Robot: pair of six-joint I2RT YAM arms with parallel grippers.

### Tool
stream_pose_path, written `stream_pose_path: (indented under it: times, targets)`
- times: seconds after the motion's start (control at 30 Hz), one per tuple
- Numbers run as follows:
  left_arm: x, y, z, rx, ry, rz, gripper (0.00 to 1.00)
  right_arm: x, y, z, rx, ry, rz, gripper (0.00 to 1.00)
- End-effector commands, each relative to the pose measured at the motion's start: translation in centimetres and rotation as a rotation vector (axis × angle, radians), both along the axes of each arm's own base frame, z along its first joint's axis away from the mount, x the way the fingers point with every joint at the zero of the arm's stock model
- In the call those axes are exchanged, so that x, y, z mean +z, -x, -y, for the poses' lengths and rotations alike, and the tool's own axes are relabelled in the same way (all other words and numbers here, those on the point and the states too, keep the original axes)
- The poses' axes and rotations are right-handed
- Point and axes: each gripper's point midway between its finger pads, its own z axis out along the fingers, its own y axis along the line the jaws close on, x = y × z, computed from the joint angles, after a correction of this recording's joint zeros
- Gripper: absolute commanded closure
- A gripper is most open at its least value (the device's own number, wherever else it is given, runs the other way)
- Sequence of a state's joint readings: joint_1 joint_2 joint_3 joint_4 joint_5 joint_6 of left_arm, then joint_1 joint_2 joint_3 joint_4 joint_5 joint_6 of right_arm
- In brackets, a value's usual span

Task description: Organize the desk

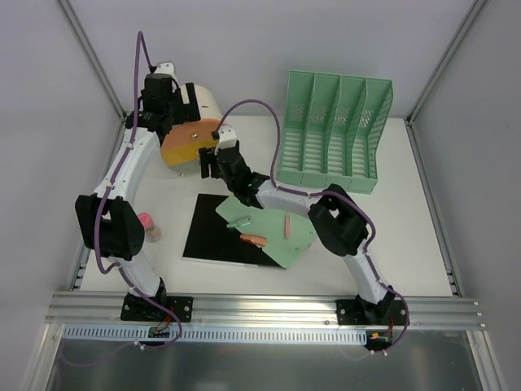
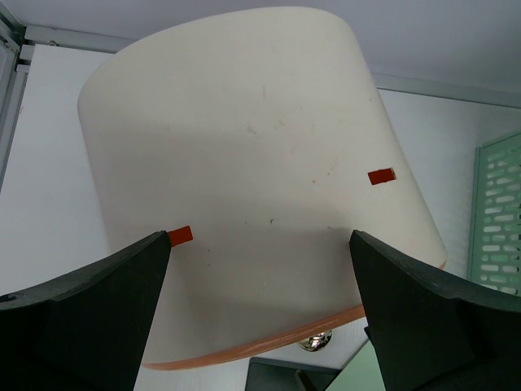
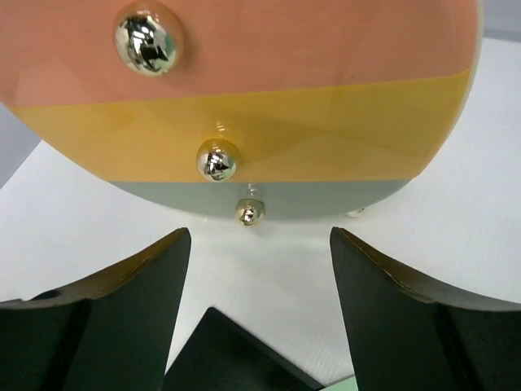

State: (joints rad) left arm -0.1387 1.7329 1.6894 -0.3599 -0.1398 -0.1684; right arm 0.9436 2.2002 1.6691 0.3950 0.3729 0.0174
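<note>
— Where does the desk (image 1: 407, 261) sit?
— It fills the floor between the grey walls. A mint file rack (image 1: 334, 134) stands by its far right corner and a cream drum (image 1: 199, 106) by the far left.
— And mid-desk?
— A black sheet (image 1: 207, 236) lies near the front edge, with a green folder (image 1: 273, 244) across it carrying three pens (image 1: 253, 239).
— Grippers?
— The left gripper (image 2: 260, 244) is spread wide over the drum. The right gripper (image 3: 260, 244) gapes empty at its knobbed face.

Robot lab: grey walls (image 1: 244, 49), railed desk (image 1: 415, 236).
</note>
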Motion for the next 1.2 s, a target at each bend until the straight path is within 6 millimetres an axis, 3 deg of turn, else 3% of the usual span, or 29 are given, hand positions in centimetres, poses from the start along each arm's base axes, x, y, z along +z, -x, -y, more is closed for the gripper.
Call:
stream_pose_path:
  times: [0.0,0.37,0.6,1.17]
  targets:
    - [-2.0,2.0,-0.4,-0.006,-0.059,-0.093,0.06,7.1,-0.1,-0.2,-0.005,-0.187,0.087,0.27]
    - [-2.1,1.9,-0.5,-0.006,-0.065,-0.095,0.06,5.0,-1.3,-1.6,0.015,-0.283,0.008,0.28]
    - [-2.1,1.9,-0.4,-0.007,-0.064,-0.093,0.06,4.6,-2.1,-2.7,0.026,-0.312,-0.020,0.35]
    - [-2.1,1.8,-0.4,-0.010,-0.064,-0.093,0.06,3.3,-2.2,-3.9,0.039,-0.366,-0.096,0.43]
